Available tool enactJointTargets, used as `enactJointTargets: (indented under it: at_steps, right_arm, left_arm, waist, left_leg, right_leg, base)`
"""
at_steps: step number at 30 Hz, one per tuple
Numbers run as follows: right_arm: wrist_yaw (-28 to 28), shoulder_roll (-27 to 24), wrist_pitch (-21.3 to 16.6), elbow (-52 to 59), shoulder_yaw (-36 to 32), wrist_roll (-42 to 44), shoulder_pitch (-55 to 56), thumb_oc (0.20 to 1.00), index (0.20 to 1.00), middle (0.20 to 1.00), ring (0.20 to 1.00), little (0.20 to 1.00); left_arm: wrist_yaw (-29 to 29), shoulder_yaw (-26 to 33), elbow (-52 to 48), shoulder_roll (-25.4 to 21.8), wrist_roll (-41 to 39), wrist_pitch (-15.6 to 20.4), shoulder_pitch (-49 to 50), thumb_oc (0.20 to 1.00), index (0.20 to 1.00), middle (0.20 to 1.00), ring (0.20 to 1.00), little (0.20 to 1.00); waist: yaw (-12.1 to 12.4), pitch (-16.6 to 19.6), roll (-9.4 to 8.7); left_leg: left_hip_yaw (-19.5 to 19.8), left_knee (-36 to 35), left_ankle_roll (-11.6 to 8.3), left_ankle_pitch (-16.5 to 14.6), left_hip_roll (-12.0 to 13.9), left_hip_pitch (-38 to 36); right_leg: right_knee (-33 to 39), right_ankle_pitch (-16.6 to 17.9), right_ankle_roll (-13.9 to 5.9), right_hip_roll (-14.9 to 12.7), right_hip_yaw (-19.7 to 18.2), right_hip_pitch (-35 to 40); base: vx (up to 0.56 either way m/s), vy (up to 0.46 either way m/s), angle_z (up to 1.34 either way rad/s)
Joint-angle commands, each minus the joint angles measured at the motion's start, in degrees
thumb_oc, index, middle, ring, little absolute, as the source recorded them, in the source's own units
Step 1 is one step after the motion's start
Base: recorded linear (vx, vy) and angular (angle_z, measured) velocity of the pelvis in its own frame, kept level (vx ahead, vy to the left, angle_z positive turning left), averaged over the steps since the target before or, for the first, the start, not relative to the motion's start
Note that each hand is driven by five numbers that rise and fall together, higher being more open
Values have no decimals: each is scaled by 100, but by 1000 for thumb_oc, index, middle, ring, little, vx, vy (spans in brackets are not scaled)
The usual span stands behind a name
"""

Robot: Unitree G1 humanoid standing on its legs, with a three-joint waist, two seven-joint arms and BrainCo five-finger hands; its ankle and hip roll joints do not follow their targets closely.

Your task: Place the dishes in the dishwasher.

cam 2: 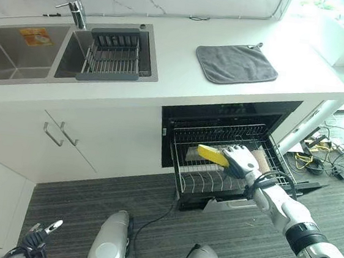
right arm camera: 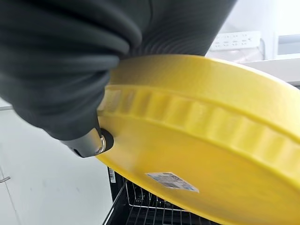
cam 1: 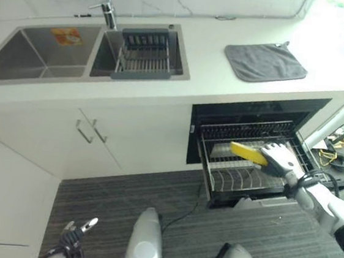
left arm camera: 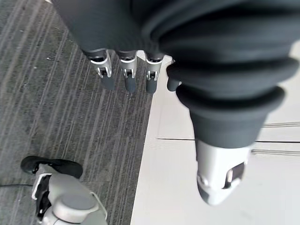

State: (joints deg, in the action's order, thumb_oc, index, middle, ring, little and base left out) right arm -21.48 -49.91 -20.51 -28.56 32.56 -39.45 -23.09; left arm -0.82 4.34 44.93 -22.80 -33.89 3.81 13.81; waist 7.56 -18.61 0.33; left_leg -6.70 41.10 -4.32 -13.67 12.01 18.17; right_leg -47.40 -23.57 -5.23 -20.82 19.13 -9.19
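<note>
A yellow plate (cam 1: 248, 153) hangs tilted over the pulled-out dishwasher rack (cam 1: 240, 179), held by my right hand (cam 1: 278, 159), whose fingers and thumb are shut on its rim. In the right wrist view the plate's underside (right arm camera: 197, 140) looms close, with the rack wires (right arm camera: 140, 206) below it. The plate (cam 2: 212, 155) is above the rack's middle, not resting in the tines. My left hand (cam 1: 73, 237) hangs low by the floor at the lower left, fingers (left arm camera: 126, 77) straight and holding nothing.
The open dishwasher (cam 2: 228, 119) sits under a white counter (cam 1: 214, 78). A grey mat (cam 1: 265, 61) lies on the counter at the right. A double sink holds a dish rack (cam 1: 144, 55). White cabinet doors (cam 1: 97, 136) stand left of the dishwasher.
</note>
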Motion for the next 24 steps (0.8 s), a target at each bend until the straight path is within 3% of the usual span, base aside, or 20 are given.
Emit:
enactJointTargets:
  at_steps: [1, 18, 24]
  right_arm:
    - [-350, -56, 147, -401, -188, 235, -645, 200, 200, 200, 200, 200]
    - [75, -51, 144, -1818, 922, -41, -1787, 200, 200, 200, 200, 200]
    - [192, -30, 394, -2233, 1164, 79, -2288, 200, 200, 200, 200, 200]
  left_arm:
    - [-41, -375, -258, -304, -269, 134, 66, 1000, 1000, 1000, 1000, 1000]
    - [-180, -711, -561, -425, -706, 47, 66, 1000, 1000, 1000, 1000, 1000]
    - [-343, -769, -673, -523, -1044, 114, -76, 1000, 1000, 1000, 1000, 1000]
  waist:
    - [230, 154, 33]
    - [575, -134, 280]
    - [622, -450, 450]
  left_leg:
    - [468, -146, -311, 79, 607, -533]
    - [816, -4, -508, 400, 605, 59]
    - [940, 99, -517, 514, 464, 604]
  right_leg:
    - [355, 858, -337, -404, -331, -185]
    - [103, 875, -405, -608, -482, -699]
    - [-87, 909, -431, -683, -708, -1310]
  base:
    - [39, -7, 8]
    - [-9, 9, 5]
    - [-160, 44, 2]
